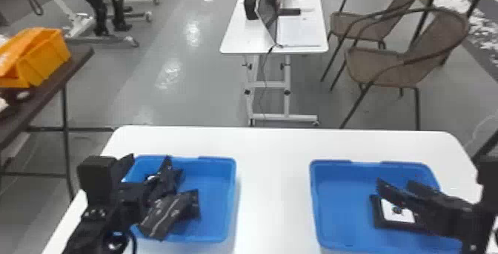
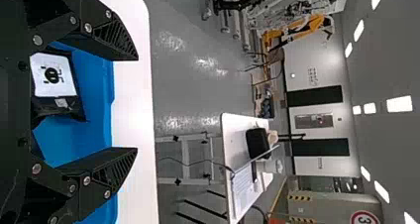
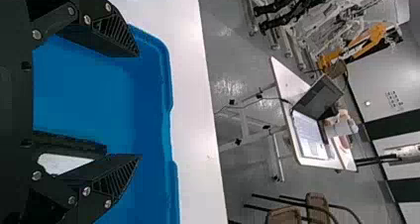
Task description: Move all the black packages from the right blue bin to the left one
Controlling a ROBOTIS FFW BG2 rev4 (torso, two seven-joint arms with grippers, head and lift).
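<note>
While leaving one visible package (image 1: 402, 218) in right bin (image 1: 341, 209), showing several packages (image 1: 166, 214) in left bin (image 1: 218, 201), holding both grippers (image 2: 137, 104) (image 3: 140, 105) partly open.

Left blue bin (image 1: 218, 205), right blue bin (image 1: 342, 212): smooth plastic. White table (image 1: 274, 197): smooth, matt to far edge. Black package (image 1: 165, 214), left bin: creased plastic. Floor (image 1: 148, 94): glossy.

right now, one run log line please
left gripper: open, at left bin | right gripper: open, over right bin | right bin: black package | left bin: black packages
</note>
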